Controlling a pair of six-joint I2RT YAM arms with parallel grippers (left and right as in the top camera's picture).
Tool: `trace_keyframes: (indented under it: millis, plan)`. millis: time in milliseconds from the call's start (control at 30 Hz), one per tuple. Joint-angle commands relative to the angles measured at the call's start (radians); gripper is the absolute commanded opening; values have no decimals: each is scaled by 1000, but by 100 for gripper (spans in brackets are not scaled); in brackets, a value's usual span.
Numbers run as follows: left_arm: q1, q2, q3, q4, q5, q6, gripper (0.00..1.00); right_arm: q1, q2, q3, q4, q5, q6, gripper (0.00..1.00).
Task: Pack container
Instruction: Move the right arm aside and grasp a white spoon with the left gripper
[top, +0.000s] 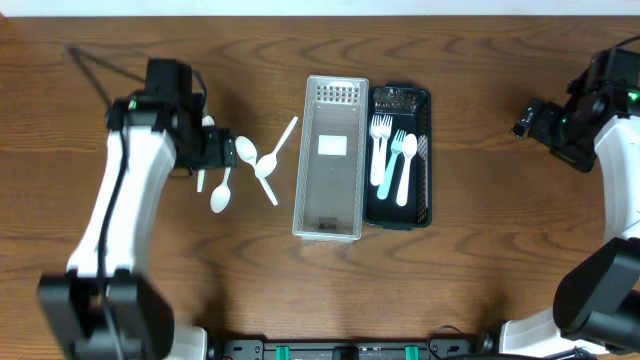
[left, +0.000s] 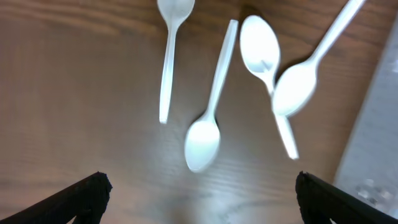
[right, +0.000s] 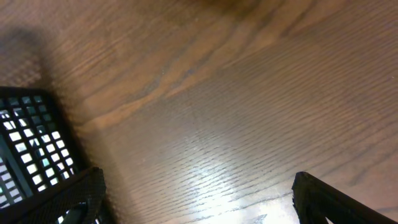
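Several white plastic spoons lie loose on the wooden table left of a clear plastic container. In the left wrist view the spoons lie just ahead of my fingers, and the container's edge shows at the right. My left gripper is open and empty, well above the table at the spoons' left side. A black mesh tray beside the container holds white and teal forks. My right gripper is open and empty, right of the tray.
The clear container has nothing in it but a white label on its floor. The table's far edge runs along the top of the overhead view. Bare wood lies under my right gripper.
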Motion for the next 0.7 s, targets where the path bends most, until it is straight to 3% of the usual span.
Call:
trace_keyframes:
  millis: [0,233,467,667]
  plan:
    - [24,132,44,7,-36,133,97,-8,-10,11,-9,-20,3,99]
    - [77,263,46,146,-35,134,98,-8,-10,11,-23,-20,2,99]
    - [81,331,45,244,-31,239,94,-6,-10,11,-29,-20,3,99]
    - [81,396,44,284,-32,249,86,-6,-10,11,-38,-16,2,98]
